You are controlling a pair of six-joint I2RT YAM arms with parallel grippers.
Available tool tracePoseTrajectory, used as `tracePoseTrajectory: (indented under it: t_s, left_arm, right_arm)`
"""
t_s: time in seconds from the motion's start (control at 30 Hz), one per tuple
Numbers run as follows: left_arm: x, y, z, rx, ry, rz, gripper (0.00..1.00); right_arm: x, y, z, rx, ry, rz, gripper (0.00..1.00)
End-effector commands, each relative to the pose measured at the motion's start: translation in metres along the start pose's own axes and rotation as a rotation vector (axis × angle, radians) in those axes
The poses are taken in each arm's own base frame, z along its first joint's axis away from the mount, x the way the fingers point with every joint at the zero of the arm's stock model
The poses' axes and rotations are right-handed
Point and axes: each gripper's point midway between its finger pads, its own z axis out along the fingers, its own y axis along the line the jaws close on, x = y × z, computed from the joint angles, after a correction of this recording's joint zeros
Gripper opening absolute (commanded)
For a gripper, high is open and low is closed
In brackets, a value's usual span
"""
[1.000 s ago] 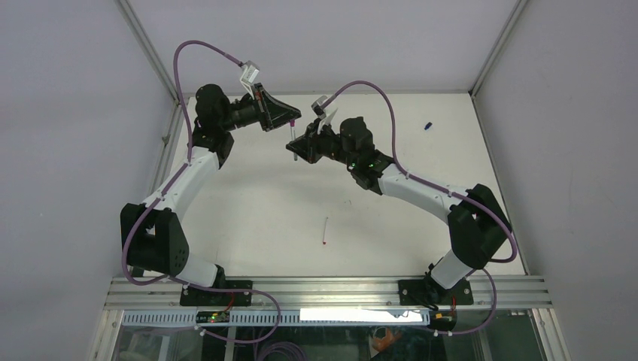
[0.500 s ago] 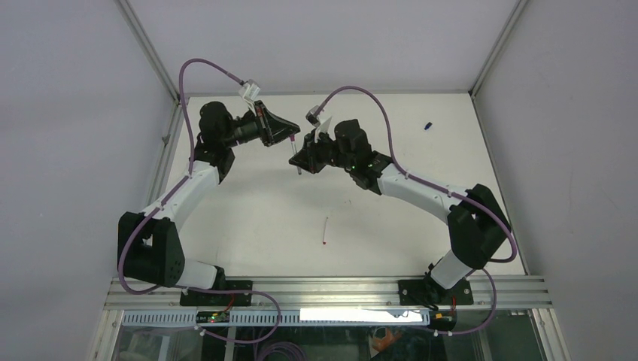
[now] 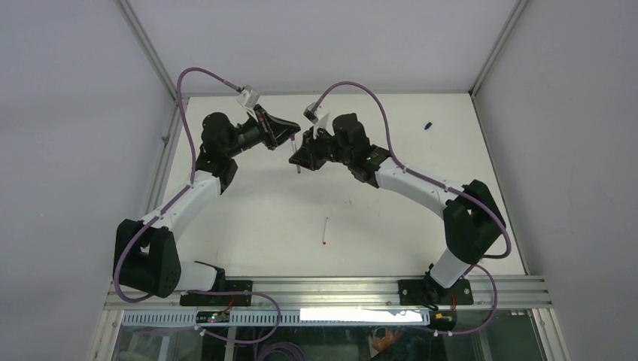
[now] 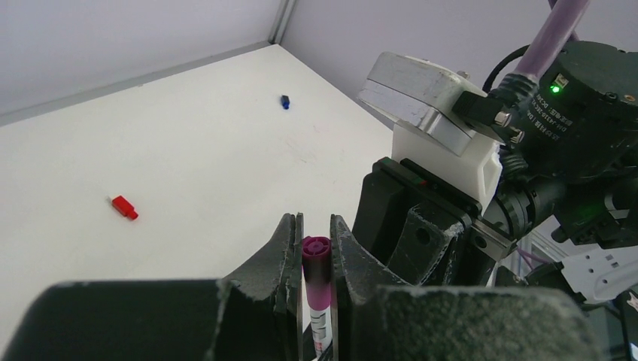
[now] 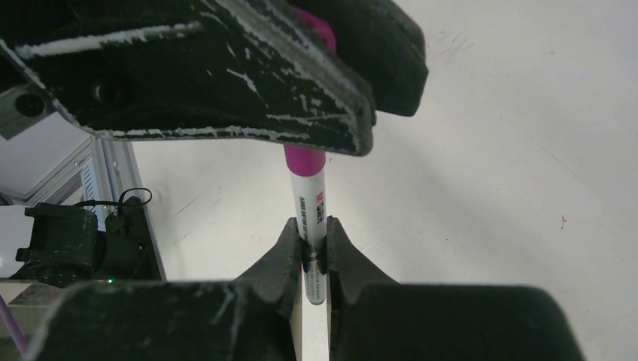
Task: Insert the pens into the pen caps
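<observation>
Near the worktop's (image 3: 263, 210) far edge, left gripper (image 4: 317, 239) pinches the stubby magenta plastic cap (image 4: 317, 272); right gripper (image 5: 314, 242) clamps its thin white pen (image 5: 313, 197).

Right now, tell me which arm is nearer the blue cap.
Right. The right arm lies nearby to the blue cap's left; the left arm is farther left, across the table.
</observation>
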Motion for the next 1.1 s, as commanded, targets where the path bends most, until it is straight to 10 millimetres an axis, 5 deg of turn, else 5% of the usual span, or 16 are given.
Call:
tracePoseTrajectory:
  t_s: [0.0,0.37,0.63,0.73,0.77,0.8,1.07]
  left_arm:
    - [0.092,-0.033,-0.015,0.120,0.271,-0.150,0.00]
    - [0.112,-0.036,-0.027,0.111,0.313,-0.170,0.00]
    - [0.104,-0.031,-0.027,0.055,0.316,-0.171,0.00]
    - [0.087,-0.029,-0.021,0.025,0.293,-0.144,0.41]
    - [0.080,-0.027,-0.020,0.008,0.276,-0.126,0.90]
    - [0.072,-0.024,-0.019,-0.020,0.257,-0.101,0.98]
    - [0.023,0.001,-0.039,-0.259,0.175,0.025,0.99]
  right_arm:
    - [-0.183,0.011,-0.041,0.008,-0.538,-0.146,0.00]
    - [-0.210,-0.004,-0.057,0.031,-0.584,-0.167,0.00]
    - [-0.204,-0.008,-0.055,0.022,-0.578,-0.135,0.00]
    - [-0.195,-0.014,-0.056,0.051,-0.576,-0.118,0.00]
    - [-0.192,-0.019,-0.057,0.074,-0.576,-0.110,0.00]
    - [-0.188,-0.027,-0.060,0.113,-0.582,-0.099,0.00]
    - [-0.139,-0.095,-0.101,0.395,-0.539,-0.057,0.00]
